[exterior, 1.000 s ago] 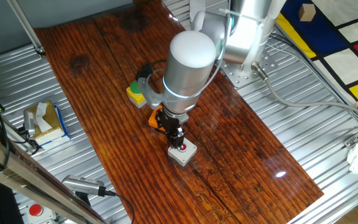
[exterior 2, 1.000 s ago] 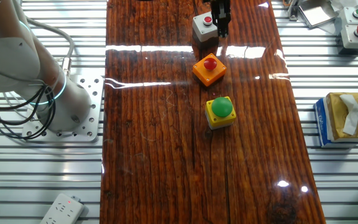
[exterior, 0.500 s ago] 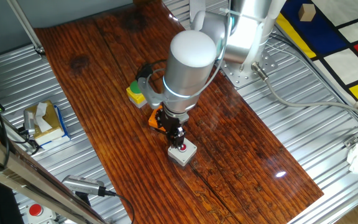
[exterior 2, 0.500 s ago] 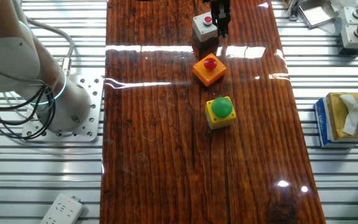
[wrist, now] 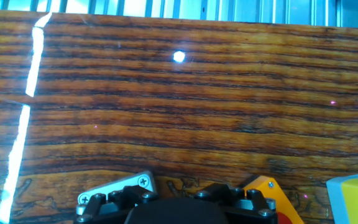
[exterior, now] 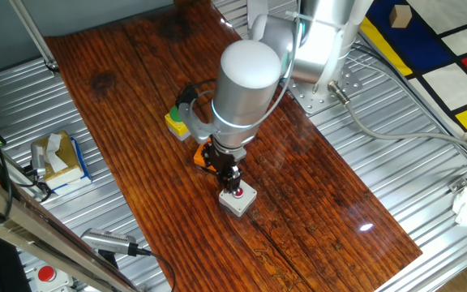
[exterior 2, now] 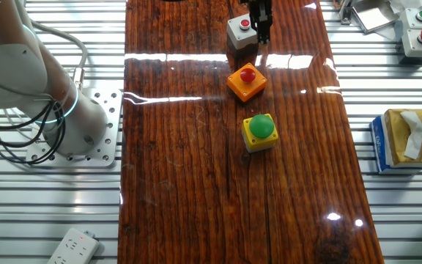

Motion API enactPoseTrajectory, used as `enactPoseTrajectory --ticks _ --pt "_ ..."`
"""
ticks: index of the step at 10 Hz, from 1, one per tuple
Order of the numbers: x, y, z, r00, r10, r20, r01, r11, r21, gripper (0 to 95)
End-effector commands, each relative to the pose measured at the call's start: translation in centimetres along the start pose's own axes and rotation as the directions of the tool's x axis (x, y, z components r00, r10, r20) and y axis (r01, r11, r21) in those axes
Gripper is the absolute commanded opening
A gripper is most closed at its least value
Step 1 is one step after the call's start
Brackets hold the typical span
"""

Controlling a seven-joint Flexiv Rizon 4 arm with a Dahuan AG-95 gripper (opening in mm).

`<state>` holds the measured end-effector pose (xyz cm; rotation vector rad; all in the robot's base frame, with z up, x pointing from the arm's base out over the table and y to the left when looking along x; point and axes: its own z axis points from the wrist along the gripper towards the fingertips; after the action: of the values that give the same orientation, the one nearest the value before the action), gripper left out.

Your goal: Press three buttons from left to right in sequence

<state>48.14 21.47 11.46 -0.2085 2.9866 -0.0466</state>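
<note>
- Along the middle of the wooden worktop (exterior 2: 196, 183), set in a short diagonal row: yellow box (exterior 2: 259, 133) with green button, orange box (exterior 2: 246, 81) with red button, grey box (exterior: 238, 198) with red button, each near the next but apart.
- Directly over the grey box, at that end of the row: gripper (exterior: 233, 183), tip higher than the red cap, not touching it.
- Cannot tell whether fingertips are parted or closed.
- Rigid plastic housings, probably light and free to slide on the glossy wood.
- Sprung caps; best pressed straight down at the centre, never gripped; off-centre push may tip or skid a box.
</note>
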Motion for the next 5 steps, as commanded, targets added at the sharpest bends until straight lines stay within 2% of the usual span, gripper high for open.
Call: enactPoseTrajectory --ticks 1,2,5 --pt "-0.01 0.07 0.00 1.000 -0.006 -0.005 0.006 1.000 -0.007 76.0" --pt "-0.01 0.07 0.01 1.000 -0.007 -0.005 0.007 1.000 -0.009 57.0" --pt "0.00 0.07 0.07 1.000 -0.015 -0.005 0.015 1.000 0.001 57.0"
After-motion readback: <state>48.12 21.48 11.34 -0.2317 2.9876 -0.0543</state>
